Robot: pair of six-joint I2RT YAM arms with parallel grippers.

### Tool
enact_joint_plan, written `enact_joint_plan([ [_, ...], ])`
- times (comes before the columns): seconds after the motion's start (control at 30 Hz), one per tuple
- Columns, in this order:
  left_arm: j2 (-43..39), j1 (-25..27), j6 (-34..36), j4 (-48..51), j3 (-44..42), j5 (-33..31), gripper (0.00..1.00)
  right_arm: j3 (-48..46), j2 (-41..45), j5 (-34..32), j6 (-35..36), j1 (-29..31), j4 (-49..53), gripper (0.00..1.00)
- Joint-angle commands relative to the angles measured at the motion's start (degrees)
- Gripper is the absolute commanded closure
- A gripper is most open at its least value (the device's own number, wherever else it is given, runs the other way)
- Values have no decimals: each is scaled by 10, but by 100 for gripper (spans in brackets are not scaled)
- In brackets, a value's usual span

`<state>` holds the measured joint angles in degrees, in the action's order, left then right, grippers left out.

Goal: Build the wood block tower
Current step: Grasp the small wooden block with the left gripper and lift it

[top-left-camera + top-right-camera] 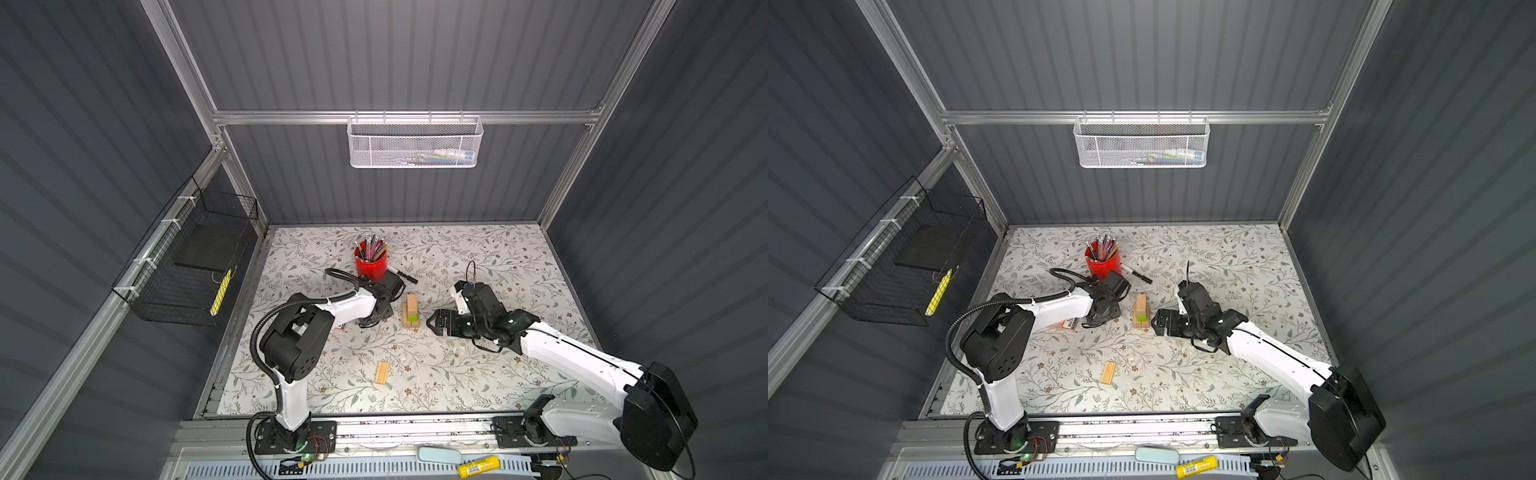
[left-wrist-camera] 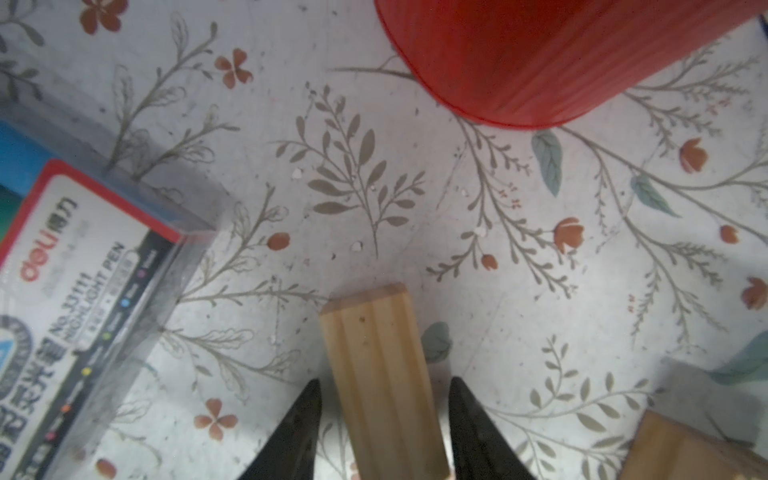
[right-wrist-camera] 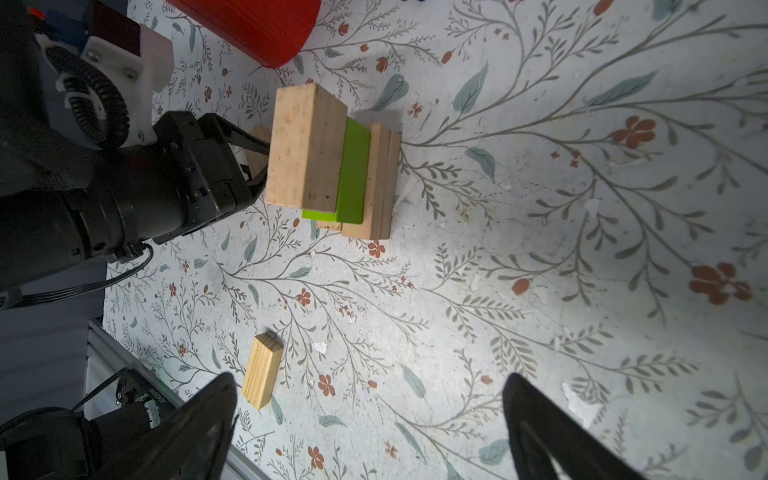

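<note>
The tower (image 1: 411,311) (image 1: 1140,312) stands mid-table: flat pale wood blocks at the base, a lime green block (image 3: 353,174) on them and a thick pale block (image 3: 305,145) on top. Just left of it my left gripper (image 1: 369,322) (image 2: 385,380) is low over the table, its jaws on either side of a grooved pale block (image 2: 374,353) with a thin gap on each side. My right gripper (image 1: 430,322) (image 3: 370,376) hovers wide open just right of the tower, holding nothing. Another grooved pale block (image 1: 381,372) (image 3: 262,372) lies loose nearer the front.
A red pencil cup (image 1: 371,264) (image 2: 540,58) stands right behind the left gripper, with a black marker (image 1: 402,276) lying beside it. A clear highlighter box (image 2: 83,291) (image 1: 1068,324) lies under the left forearm. The floral mat's front edge meets a metal rail (image 1: 374,428).
</note>
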<state>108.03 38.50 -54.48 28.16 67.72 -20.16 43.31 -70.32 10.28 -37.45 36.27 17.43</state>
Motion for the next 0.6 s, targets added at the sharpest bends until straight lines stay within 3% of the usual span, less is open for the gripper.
enact_joint_plan([
  [0.0,17,-6,2,2,9,2,53,13,4,-2,7,-3,6,1],
  [0.57,8,-7,20,-5,-4,17,67,15,2,-1,9,-9,7,1],
])
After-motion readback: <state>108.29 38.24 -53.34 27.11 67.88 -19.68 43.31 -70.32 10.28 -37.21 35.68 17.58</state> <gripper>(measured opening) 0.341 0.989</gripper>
